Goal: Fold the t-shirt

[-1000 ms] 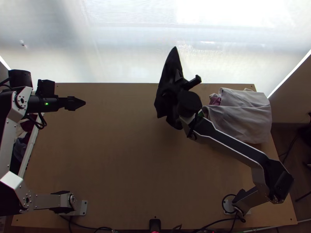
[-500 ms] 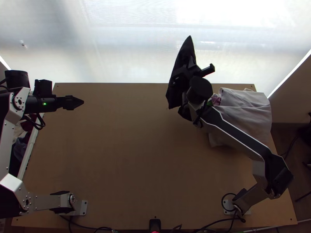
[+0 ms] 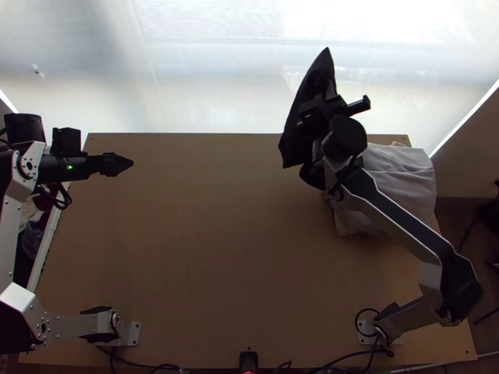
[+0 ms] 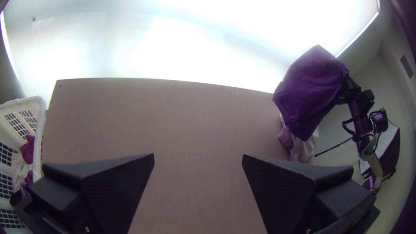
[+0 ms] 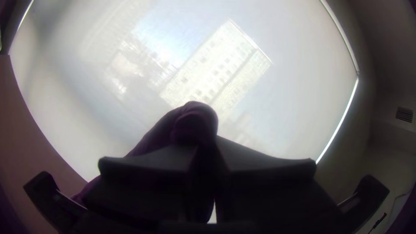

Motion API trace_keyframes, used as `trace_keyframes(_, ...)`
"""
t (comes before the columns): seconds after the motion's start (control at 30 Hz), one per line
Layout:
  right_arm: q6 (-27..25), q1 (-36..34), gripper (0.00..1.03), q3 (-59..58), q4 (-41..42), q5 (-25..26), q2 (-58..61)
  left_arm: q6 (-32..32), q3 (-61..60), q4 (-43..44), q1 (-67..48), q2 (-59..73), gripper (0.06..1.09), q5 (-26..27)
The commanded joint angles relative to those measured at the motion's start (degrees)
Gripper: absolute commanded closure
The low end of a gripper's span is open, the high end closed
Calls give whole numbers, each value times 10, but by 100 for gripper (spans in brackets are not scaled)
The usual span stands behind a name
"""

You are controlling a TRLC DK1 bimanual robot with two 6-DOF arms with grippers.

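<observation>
In the top view, the right gripper (image 3: 324,100) is raised near the table's far edge with the dark t-shirt (image 3: 302,128), which hangs in a folded bundle. The left wrist view shows this shirt (image 4: 308,89) as purple cloth hanging in the air. In the right wrist view my right gripper (image 5: 207,151) is shut on a bunched part of the shirt (image 5: 195,119). My left gripper (image 3: 132,163) is over the table's left part; in its wrist view the left gripper (image 4: 198,160) stands open with nothing between its fingers.
A pile of pale cloth (image 3: 399,181) lies at the table's far right, partly under the right arm. A white basket with clothes (image 4: 40,130) stands beside the table's left edge. Bare wooden table top (image 3: 206,249) stretches between the arms.
The right gripper has moved right and a little farther toward the window, carrying the dark shirt with it. The left arm has shifted very slightly left.
</observation>
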Motion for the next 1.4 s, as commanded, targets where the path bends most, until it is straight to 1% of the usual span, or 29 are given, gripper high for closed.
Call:
trace_keyframes(0.0, 8, -36, 100, -10, -1, -18, -16, -10, 4, 5, -1, -2, 10, -3)
trace_keyframes(0.13, 21, -53, 100, -27, -1, -37, -23, -11, 4, 5, -1, -5, 10, -6)
trace_keyframes(0.37, 37, -53, 100, -43, -1, -42, -31, -14, 3, 5, -1, -12, 10, -17)
trace_keyframes(0.63, 42, -53, 100, 2, -2, -48, -4, -23, 1, 6, -6, -16, 10, -20)
trace_keyframes(0.83, 73, -81, 100, -54, -2, -54, -31, -25, -8, 6, -8, -28, 10, -31)
trace_keyframes(1.0, 100, -125, 100, -129, -2, -63, -83, -26, -19, 6, -14, -37, 10, -37)
trace_keyframes(1.1, 114, -158, 100, -179, -2, -83, -125, -30, -18, 7, -29, -38, 10, -50)
trace_keyframes(1.23, 143, -225, 100, -257, -2, -118, -179, -32, -12, 13, -44, -36, 10, -64)
trace_keyframes(1.37, 170, -310, 100, -324, -2, -171, -226, -31, -12, 12, -69, -34, 10, -86)
